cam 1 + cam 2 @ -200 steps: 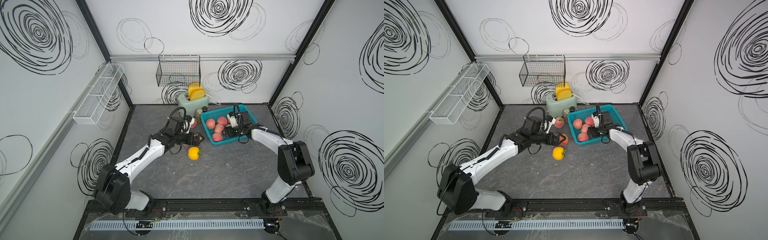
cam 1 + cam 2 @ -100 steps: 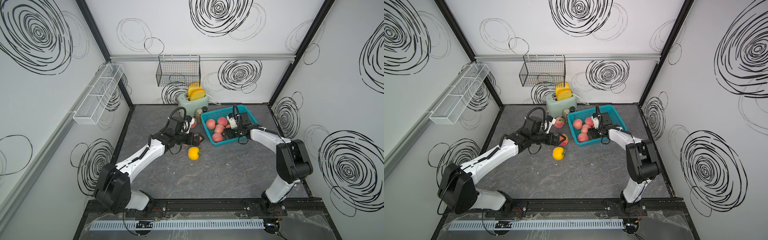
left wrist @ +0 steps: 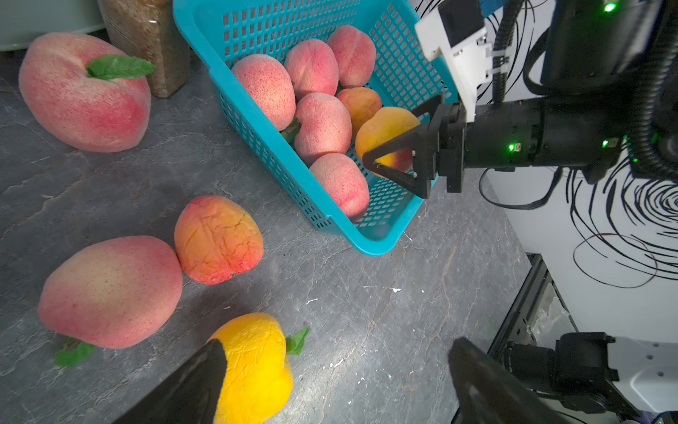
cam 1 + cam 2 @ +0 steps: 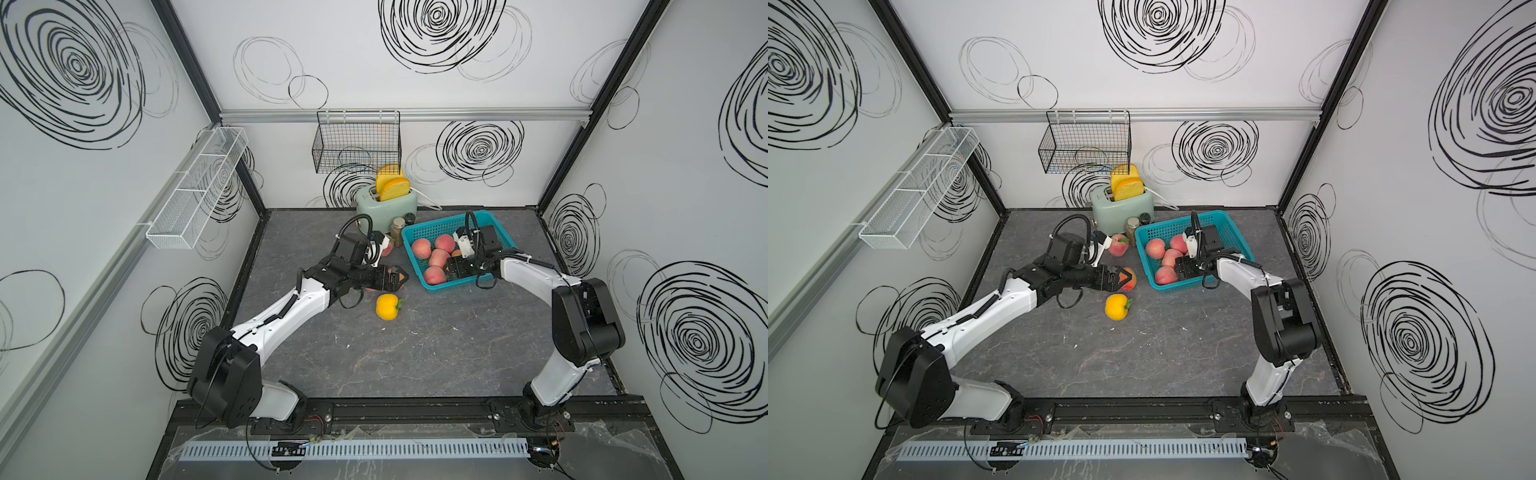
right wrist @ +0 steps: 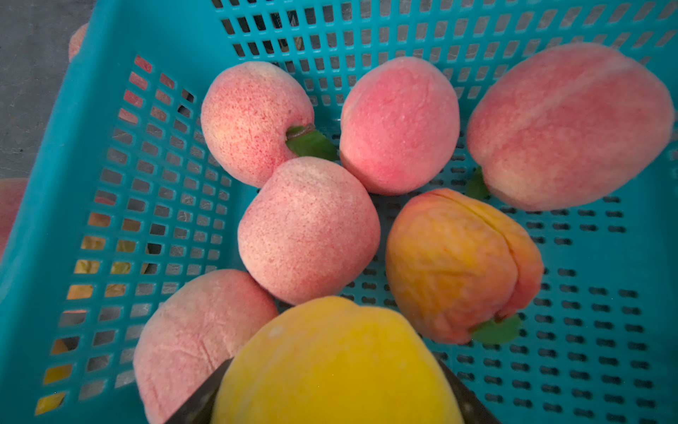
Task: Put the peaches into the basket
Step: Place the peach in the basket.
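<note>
In both top views the teal basket [image 4: 446, 223] sits near the desk's far right corner, just right of a mint toaster [image 4: 386, 203] holding bread slices [image 4: 392, 187]. Four pink peaches [image 4: 434, 274] show inside it. The right gripper [image 4: 451, 267] reaches in over the basket's near end. The left gripper [image 4: 395, 279] hovers with its fingers spread over an orange-red peach [image 4: 1130, 277] that lies on the desk just left of the basket. A yellow peach [image 4: 386, 306] lies nearer the front edge, and a leafy pink peach [image 4: 1118, 245] sits beside a spice jar [image 4: 1132, 227] at the toaster's foot. In the left wrist view the left gripper's fingers [image 3: 198, 389] stand wide apart with nothing between them, one tip overlapping the yellow peach [image 3: 257, 367]. The orange-red peach [image 3: 218, 240] touches a second pink peach [image 3: 110, 293] on the desk. Over the basket [image 3: 367, 238] the right gripper [image 3: 392, 143] pinches a yellow-orange peach [image 3: 385, 124] above the fruit already inside. In the right wrist view that yellow-orange peach [image 5: 330, 367] fills the space between the two dark fingers [image 5: 198, 403], which touch it on both sides. Below it the basket [image 5: 73, 147] holds five pink peaches [image 5: 308, 231] and an orange peach [image 5: 458, 264] with a green leaf.
</note>
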